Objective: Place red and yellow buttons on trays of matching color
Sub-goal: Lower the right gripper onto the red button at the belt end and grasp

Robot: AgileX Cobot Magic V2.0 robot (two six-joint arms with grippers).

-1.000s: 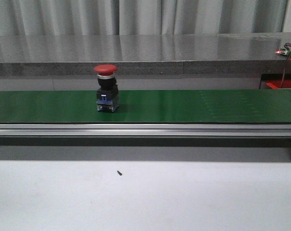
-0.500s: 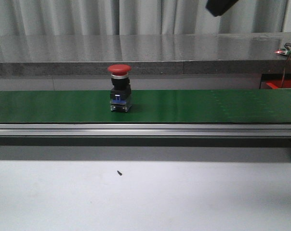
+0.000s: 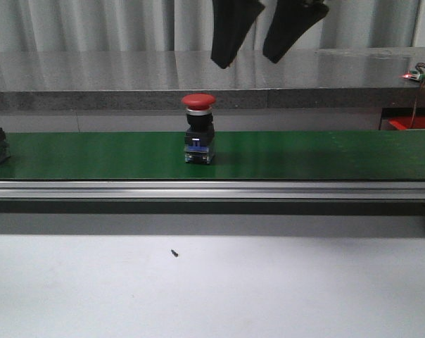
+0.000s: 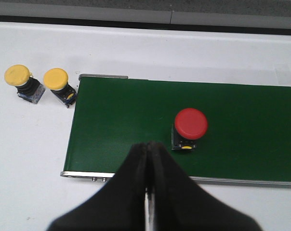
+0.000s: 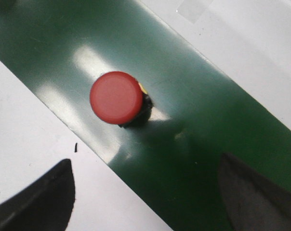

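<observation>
Front view: bare white tabletop (image 3: 212,289) lowest in frame. Above it, on the green belt (image 3: 325,155), a red button (image 3: 198,138) now just left of centre, carried rightward from further left. Right gripper (image 3: 249,44) newly dropped in at top centre, spread wide, empty. Left gripper (image 4: 148,159) pressed closed, empty. A red tray partly visible at far right, behind the belt; none filled.

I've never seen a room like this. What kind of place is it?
Probably a factory-style test bench or lab. A green conveyor belt carries a red push button, yellow buttons wait beside it, and a robot gripper hangs above.
</observation>
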